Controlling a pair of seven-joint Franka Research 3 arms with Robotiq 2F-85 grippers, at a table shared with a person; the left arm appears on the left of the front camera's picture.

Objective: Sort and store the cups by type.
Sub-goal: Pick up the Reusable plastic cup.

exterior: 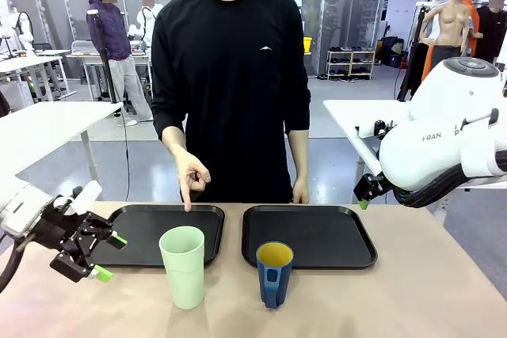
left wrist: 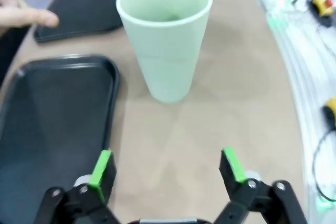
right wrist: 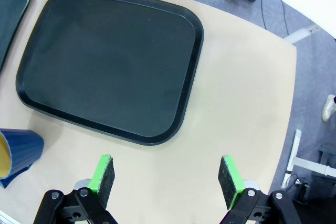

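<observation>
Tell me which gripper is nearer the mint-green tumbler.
Left. The left gripper hangs just left of the tumbler, fingers open toward it; the right gripper sits beyond the far corner of the right tray, well away.

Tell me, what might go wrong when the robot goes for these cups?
The tumbler is tall and narrow; if a finger of the open left gripper clips its side, it could tip over. The blue mug stands close beside it and might get knocked too. The person's hand points down at the far edge of the left tray, perhaps in the arm's way.
</observation>
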